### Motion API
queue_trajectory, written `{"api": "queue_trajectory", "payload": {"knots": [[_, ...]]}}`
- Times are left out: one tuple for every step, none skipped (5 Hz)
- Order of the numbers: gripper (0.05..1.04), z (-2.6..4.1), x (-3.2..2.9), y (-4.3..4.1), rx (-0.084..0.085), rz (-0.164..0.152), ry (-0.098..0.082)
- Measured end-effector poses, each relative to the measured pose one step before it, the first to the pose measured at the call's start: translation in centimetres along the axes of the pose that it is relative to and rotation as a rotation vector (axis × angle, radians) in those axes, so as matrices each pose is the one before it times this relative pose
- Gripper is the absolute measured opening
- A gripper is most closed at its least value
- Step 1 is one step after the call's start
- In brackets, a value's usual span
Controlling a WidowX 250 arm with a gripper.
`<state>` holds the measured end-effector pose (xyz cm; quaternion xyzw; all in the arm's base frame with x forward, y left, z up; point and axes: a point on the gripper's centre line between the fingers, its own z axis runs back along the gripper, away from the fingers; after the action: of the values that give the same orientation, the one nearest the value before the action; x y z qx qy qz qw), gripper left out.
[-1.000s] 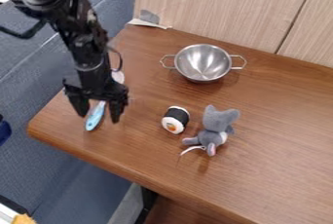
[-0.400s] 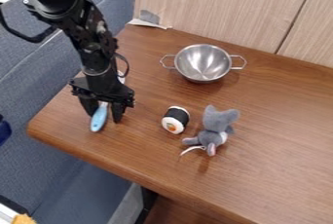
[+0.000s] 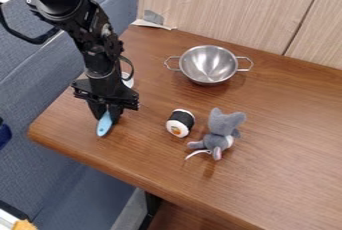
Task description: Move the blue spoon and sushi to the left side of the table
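The black gripper [image 3: 107,116] is low over the left part of the table, its fingers closed around the blue spoon [image 3: 104,124]. The light blue handle end sticks out below the fingertips toward the front edge. Behind the gripper, the pale head end of the spoon shows beside the arm, and the spoon's middle is hidden. The sushi [image 3: 180,123], a white roll with a black band and an orange centre, lies on the table to the right of the gripper, apart from it.
A grey plush mouse [image 3: 219,133] sits just right of the sushi. Behind them stands a metal colander [image 3: 208,65] with two handles, near the wooden wall panel. The wooden table's [image 3: 280,139] left corner and front edge lie close to the gripper.
The gripper shifted slightly right and its fingers, apart before, came together on the spoon. The spoon's handle moved a little to the right. The sushi, mouse and colander kept their places.
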<state>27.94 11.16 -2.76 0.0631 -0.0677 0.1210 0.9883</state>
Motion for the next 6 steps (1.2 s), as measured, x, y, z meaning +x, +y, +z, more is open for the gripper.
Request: {"api": "queue_trajectory", "payload": {"knots": [[0.323, 0.149, -0.386, -0.099, -0.0061, -0.0033, 0.0128], [0.323, 0.202, -0.345, 0.035, -0.0111, 0.0122, 0.0400], [0.323, 2.908, -0.060, -0.033, -0.0415, 0.0317, -0.0223], [0.323, 3.467, -0.963, -0.661, -0.0142, -0.0206, -0.0255], [0.323, 3.116, -1.679, -1.119, -0.0399, 0.0075, 0.0300], [0.323, 0.866, -2.863, -2.552, -0.0955, -0.0701, 0.0762]]}}
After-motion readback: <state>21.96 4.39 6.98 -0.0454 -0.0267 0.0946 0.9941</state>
